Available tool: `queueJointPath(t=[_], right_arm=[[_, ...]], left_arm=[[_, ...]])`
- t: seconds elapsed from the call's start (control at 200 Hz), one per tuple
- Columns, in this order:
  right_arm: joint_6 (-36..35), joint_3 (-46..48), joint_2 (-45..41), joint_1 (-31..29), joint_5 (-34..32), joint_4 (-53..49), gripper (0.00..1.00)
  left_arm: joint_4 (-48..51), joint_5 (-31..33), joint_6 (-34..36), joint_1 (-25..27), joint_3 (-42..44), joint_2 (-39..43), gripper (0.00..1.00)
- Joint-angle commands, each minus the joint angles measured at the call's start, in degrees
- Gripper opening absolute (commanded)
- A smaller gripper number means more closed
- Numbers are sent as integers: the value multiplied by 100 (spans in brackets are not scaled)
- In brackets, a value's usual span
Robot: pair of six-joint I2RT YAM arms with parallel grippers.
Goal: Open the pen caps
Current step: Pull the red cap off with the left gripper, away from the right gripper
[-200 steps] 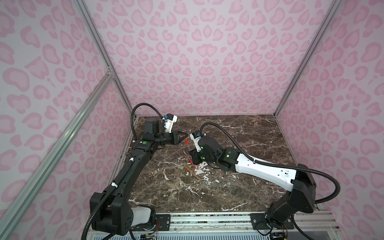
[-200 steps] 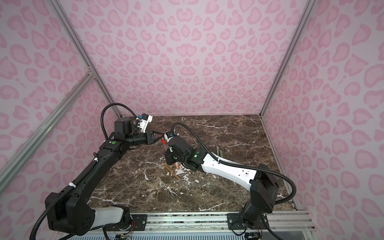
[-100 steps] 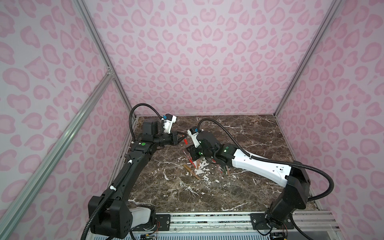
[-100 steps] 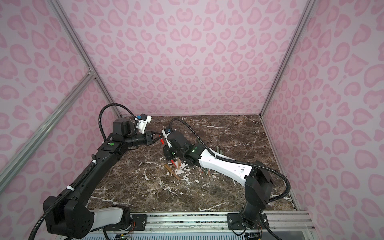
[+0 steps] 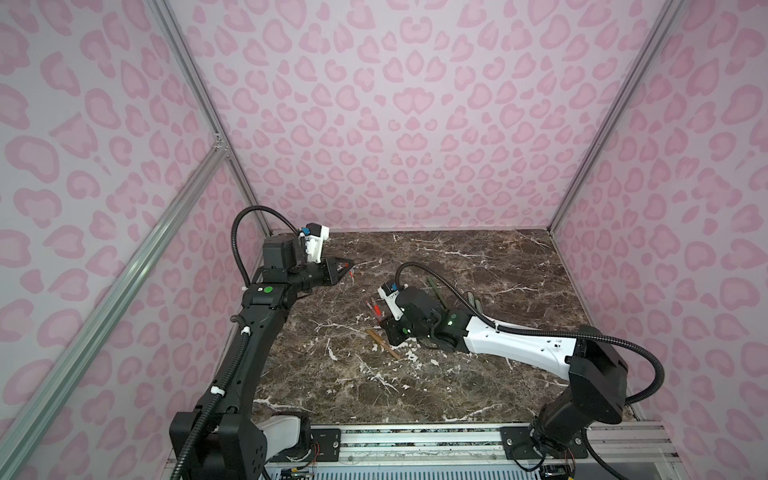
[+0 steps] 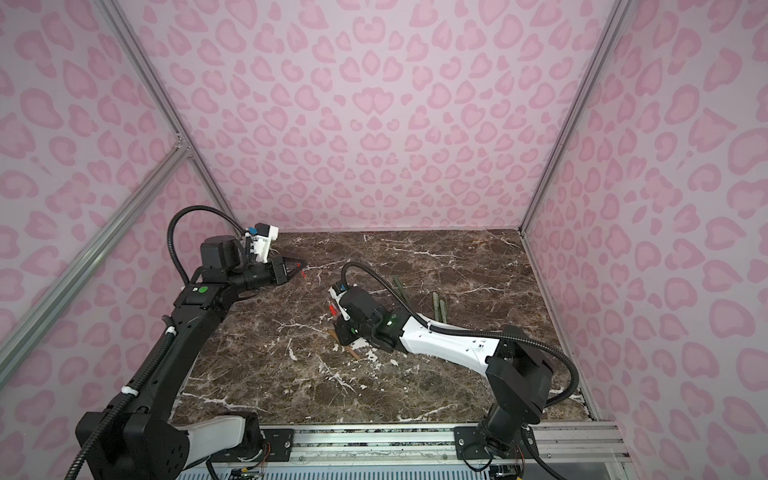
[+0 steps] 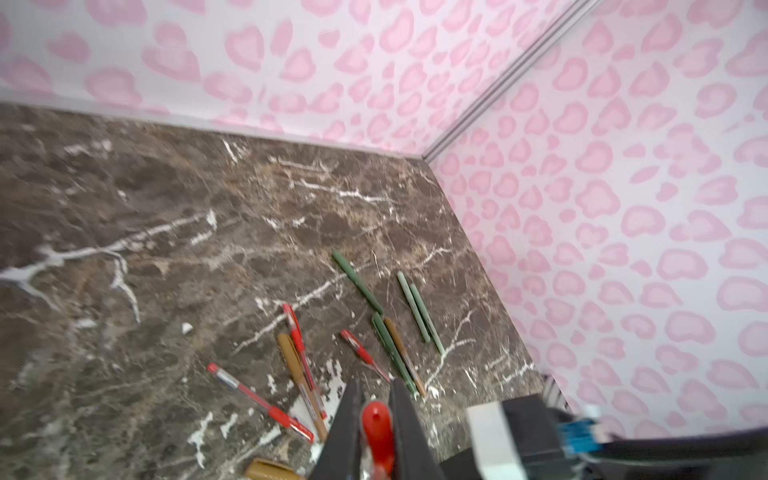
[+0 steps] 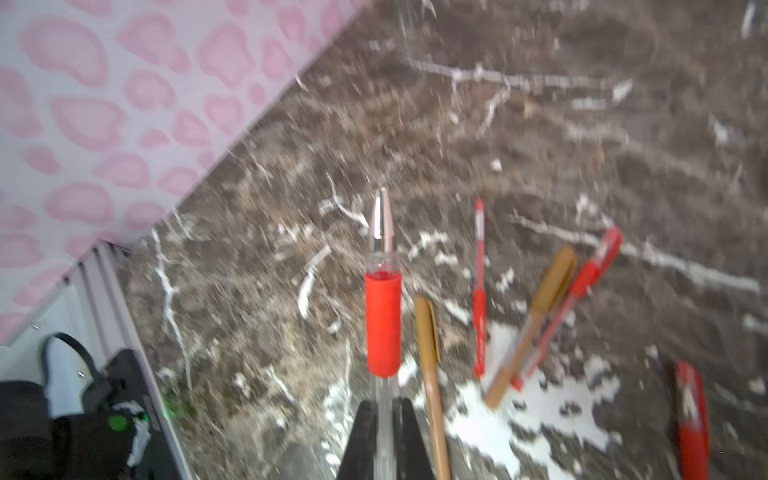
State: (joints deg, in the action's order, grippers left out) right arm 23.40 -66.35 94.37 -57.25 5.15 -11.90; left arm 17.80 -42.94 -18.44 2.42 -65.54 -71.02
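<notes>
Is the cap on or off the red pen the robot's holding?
Off. The red pen in the right claw shows its bare silver tip; the left claw pinches a red cap.

I can read no text, label, brand or number in any view. A red cap (image 8: 692,415) at the lower right of my right wrist view carries a whitish mark, but it is too blurred to make out.

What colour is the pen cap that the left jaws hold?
Red. The pen cap shows best in the left wrist view.
</notes>
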Motion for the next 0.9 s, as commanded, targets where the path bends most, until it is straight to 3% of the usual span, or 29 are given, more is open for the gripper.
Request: queueJointPath(t=[0.0, 0.145, 0.385, 0.685, 0.895], right_arm=[[112, 84, -179, 4, -210, -173, 0], [57, 81, -476, 195, -557, -590, 0], [124, 250, -1018, 1014, -468, -1281, 0], [67, 592, -1549, 1982, -410, -2010, 0], [9, 946, -2001, 2682, -155, -2167, 0]], left_arm=[[-143, 147, -160, -187, -169, -98, 3], [418, 946, 470, -259, -404, -255, 3], [1620, 3081, 1682, -259, -973, -1402, 3], [2023, 3818, 2112, -287, -1526, -2724, 3], [2641, 4230, 2446, -366, -2520, -3972, 3]])
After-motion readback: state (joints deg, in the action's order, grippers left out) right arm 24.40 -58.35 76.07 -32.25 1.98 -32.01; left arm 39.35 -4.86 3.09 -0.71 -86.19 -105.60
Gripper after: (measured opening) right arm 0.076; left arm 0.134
